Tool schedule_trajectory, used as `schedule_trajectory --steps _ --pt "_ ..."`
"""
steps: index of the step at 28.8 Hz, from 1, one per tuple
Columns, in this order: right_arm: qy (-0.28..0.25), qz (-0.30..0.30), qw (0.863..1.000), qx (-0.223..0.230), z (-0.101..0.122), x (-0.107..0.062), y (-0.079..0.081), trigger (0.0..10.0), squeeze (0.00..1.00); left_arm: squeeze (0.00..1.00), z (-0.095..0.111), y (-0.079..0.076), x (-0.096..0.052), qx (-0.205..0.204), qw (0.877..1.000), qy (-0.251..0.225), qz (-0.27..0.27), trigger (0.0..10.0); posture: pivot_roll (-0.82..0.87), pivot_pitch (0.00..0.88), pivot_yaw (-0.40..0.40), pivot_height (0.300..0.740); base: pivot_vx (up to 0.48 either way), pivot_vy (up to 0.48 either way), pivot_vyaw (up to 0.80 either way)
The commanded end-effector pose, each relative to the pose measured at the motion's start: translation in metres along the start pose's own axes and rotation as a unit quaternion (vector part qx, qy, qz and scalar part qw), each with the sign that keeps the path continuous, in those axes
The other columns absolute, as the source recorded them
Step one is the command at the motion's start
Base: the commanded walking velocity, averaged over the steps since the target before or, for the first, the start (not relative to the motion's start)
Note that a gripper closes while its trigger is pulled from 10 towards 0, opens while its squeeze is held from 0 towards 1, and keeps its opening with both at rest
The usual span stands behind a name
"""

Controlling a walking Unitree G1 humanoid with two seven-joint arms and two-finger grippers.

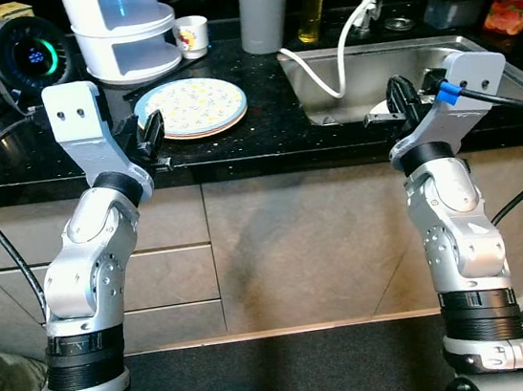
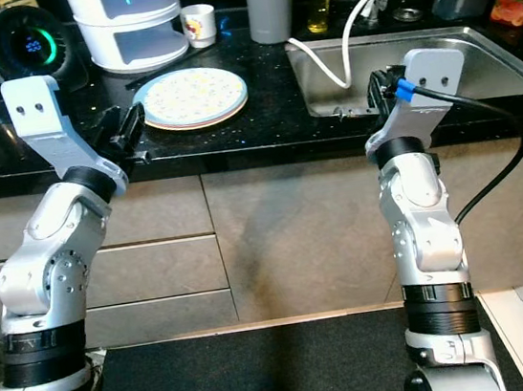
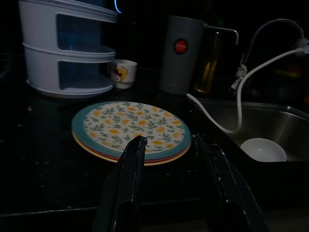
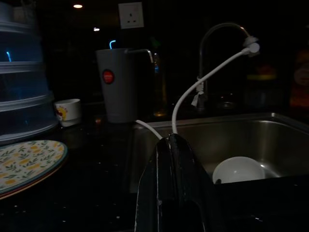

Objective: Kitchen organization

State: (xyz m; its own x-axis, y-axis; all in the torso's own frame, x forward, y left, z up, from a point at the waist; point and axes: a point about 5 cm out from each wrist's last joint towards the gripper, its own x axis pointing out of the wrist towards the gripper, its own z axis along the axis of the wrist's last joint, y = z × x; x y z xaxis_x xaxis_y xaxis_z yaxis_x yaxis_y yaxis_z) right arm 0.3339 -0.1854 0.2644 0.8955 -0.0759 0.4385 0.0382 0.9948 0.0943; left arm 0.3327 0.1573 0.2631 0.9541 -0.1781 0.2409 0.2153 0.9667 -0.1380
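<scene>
Black speckled countertop (image 1: 260, 109) runs across in front of me, with beige cabinet fronts (image 1: 296, 239) below it and a dark mat on the floor. On the counter sits a short stack of plates (image 1: 190, 107) — the top one has a teal rim and a yellow-and-green leaf print, with a pink and a yellow rim showing beneath it. Behind the stack I see a white tiered appliance (image 1: 120, 31), a small white cup (image 1: 190, 36) with a printed figure, and a grey jug (image 1: 264, 7) with a red round badge. To the far left stands a round device with a glowing green ring (image 1: 31, 54).

My left gripper (image 3: 169, 159) is raised at the counter's front edge, just short of the plates; its jaws are spread, and in the left wrist view the near rim of the stack lies between the two fingers (image 3: 129, 183) without touching them.

To the right is a stainless steel sink (image 1: 324, 86), with a white hose (image 1: 353, 15) looping from the tap down into the basin. A white bowl (image 4: 239, 170) lies in the sink's bottom. My right gripper (image 1: 401, 100) hangs at the sink's front rim — its jaws are pressed together, holding nothing
</scene>
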Motion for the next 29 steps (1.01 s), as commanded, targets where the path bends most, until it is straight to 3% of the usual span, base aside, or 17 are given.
schedule_trajectory --steps 1,11,24,29 --pt "0.0 0.0 1.0 -0.002 0.0 0.0 -0.001 10.0 0.0 0.0 -0.003 0.0 0.0 0.007 1.0 0.008 0.001 10.0 0.09 0.021 0.002 0.74 0.0 -0.42 0.0" --pt "0.001 0.0 1.0 -0.003 0.001 -0.001 -0.001 10.0 0.0 0.0 -0.004 0.0 0.0 0.003 1.0 0.009 0.005 10.0 0.09 0.023 0.001 0.74 0.0 -0.357 0.0" --pt "0.001 0.001 1.0 -0.003 0.001 -0.001 0.0 10.0 0.0 0.0 -0.003 0.002 -0.001 -0.006 1.0 0.012 0.007 10.0 0.09 0.028 0.0 0.74 0.0 0.0 0.0" --pt "0.002 0.003 1.0 -0.006 0.0 -0.001 -0.001 10.0 0.0 0.0 -0.004 0.012 -0.001 0.033 0.998 0.041 0.021 10.0 0.1 0.029 0.0 0.74 0.0 0.0 0.0"
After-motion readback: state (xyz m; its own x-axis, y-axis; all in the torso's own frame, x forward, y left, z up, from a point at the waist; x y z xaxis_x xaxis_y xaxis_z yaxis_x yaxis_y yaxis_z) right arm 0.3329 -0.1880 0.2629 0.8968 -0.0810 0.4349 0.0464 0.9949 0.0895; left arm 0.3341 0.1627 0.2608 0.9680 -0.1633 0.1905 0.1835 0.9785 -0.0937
